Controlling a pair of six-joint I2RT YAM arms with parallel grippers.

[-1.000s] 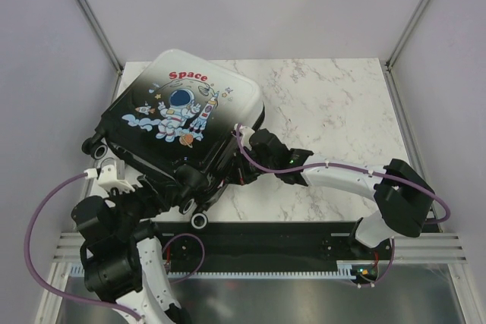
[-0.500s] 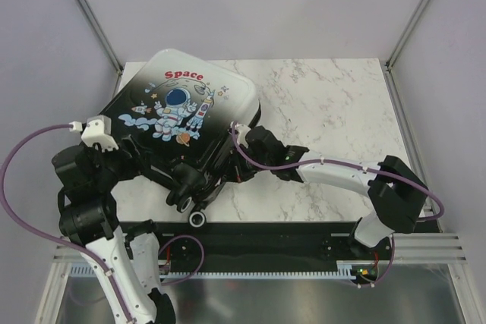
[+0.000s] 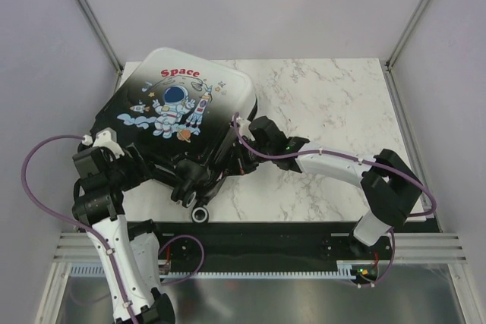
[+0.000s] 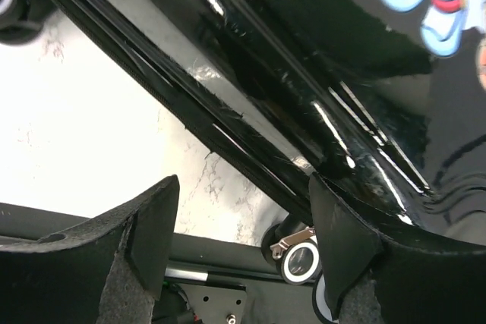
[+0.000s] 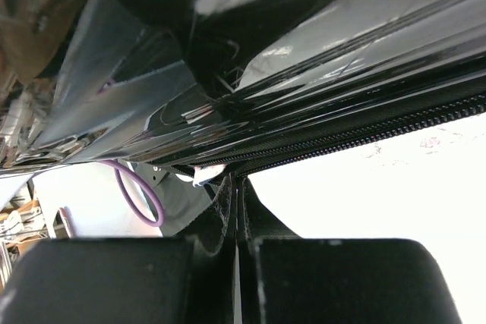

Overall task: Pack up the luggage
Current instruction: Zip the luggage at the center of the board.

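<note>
Left gripper [image 4: 243, 187] is gaping wide and empty at the luggage's [image 3: 178, 104] lower-left edge; right gripper [image 5: 237, 210] is pinching fully closed at the zipper [image 5: 364, 138], frame centre.

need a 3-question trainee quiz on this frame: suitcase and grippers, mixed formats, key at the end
1. True or false: the luggage lies with its astronaut print facing up.
2. Which arm's gripper is shut? A) left B) right C) both
3. Fill in: in the top view, the luggage sits on the ___ half of the table.
Key: 1. True. 2. B: the right gripper is shut at the zipper edge, and the left gripper stands open. 3. Left.
</note>
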